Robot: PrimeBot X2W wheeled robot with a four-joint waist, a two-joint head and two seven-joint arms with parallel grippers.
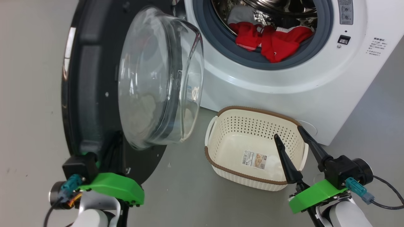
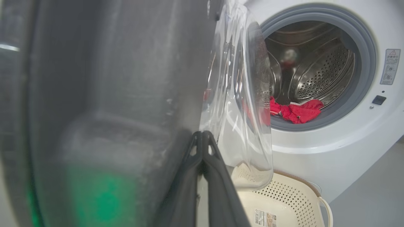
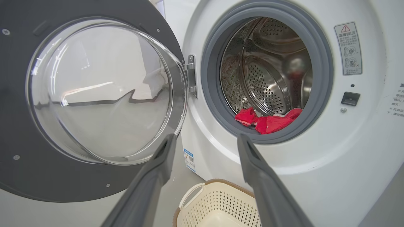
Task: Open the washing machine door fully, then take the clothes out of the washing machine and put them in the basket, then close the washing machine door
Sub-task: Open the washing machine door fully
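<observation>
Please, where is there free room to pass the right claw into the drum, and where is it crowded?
Free: the upper drum opening, between the grey seal and the top of the clothes, and the floor of the basket, bare but for a paper label. Crowded: the left side, where the glass bowl of the washing machine door bulges near the opening.

From my remote station, I saw the washing machine door [image 1: 91, 104] with a glossy black rim and a clear, smooth glass bowl [image 1: 151, 82]. The washing machine [image 1: 284, 85] wore glossy white panelling, a matt grey rubber seal [image 3: 210, 94] and a shiny perforated steel drum [image 3: 268, 91]. The clothes [image 1: 279, 44] were soft red cloth. The basket [image 1: 252, 124] was cream perforated plastic with a brown woven-look rim and a paper label [image 1: 254, 160]. The right gripper [image 1: 288, 131] had 2 matt, dark fingers [image 1: 286, 160].
</observation>
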